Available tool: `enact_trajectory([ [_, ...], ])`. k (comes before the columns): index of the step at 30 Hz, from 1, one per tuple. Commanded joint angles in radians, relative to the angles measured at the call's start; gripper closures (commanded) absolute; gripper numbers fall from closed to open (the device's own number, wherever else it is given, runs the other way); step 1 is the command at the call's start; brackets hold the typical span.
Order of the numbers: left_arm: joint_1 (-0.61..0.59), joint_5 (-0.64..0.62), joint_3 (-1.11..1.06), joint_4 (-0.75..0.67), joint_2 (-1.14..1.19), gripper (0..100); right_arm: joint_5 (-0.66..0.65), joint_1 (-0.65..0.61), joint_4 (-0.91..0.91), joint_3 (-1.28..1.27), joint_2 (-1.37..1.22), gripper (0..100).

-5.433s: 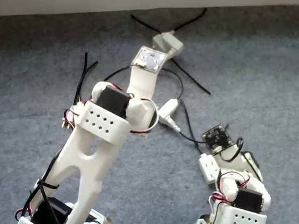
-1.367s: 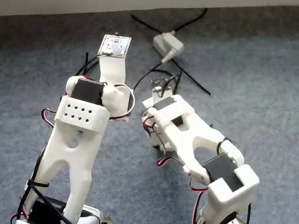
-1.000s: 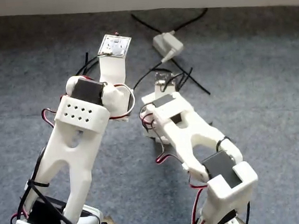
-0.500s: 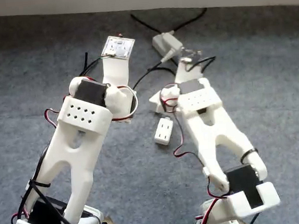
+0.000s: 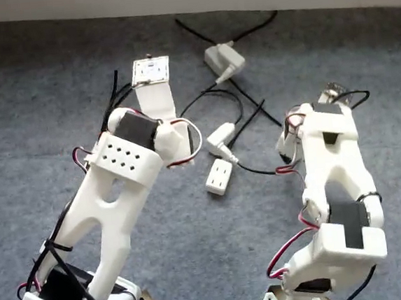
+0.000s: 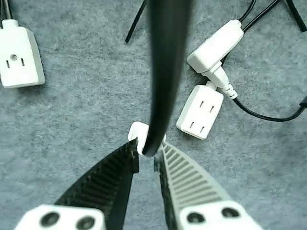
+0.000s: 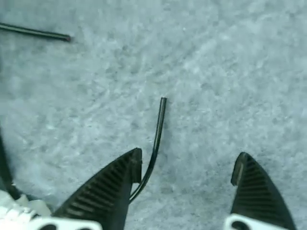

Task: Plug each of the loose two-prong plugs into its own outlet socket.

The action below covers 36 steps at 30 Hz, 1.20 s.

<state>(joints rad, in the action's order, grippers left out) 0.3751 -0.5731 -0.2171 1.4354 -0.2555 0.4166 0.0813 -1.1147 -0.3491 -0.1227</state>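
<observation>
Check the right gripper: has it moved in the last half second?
Yes. In the high view the right gripper has swung rightward, away from the far socket it was beside.

Grey carpet (image 5: 33, 80) bears a white outlet block (image 5: 219, 176), a plug (image 5: 222, 135) beside it, an adapter (image 5: 224, 59) and black cords (image 5: 256, 103).

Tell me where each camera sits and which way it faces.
High view: fixed overhead, looking down on the grey carpet, outlet block, left arm and right arm.
Left wrist view: on the left arm's wrist, looking down past the left gripper, shut on a white plug.
Right wrist view: on the right arm's wrist, looking at carpet and a black cable end past the open right gripper.
Shared: high and left wrist views both show the outlet block.
</observation>
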Motion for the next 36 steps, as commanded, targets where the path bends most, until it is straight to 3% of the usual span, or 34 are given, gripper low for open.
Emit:
enact_trajectory([
  [1, 0.077, -0.118, -0.048, -0.091, -0.007, 99, -0.006, 0.012, 0.001, 0.039, -0.028, 70.4],
  [7, 0.16, -0.11, -0.128, -0.212, -0.01, 99, -0.006, 0.015, 0.077, -0.004, -0.042, 70.4],
  [11, 0.166, -0.035, -0.139, -0.235, -0.004, 99, -0.006, 0.016, 0.179, -0.077, -0.042, 70.4],
  [28, 0.237, 0.02, -0.234, -0.348, 0.001, 99, 0.038, 0.047, 0.225, -0.099, -0.044, 70.4],
  [36, 0.228, 0.029, -0.056, -0.315, 0.26, 99, 0.037, 0.047, 0.225, -0.099, -0.044, 70.4],
])
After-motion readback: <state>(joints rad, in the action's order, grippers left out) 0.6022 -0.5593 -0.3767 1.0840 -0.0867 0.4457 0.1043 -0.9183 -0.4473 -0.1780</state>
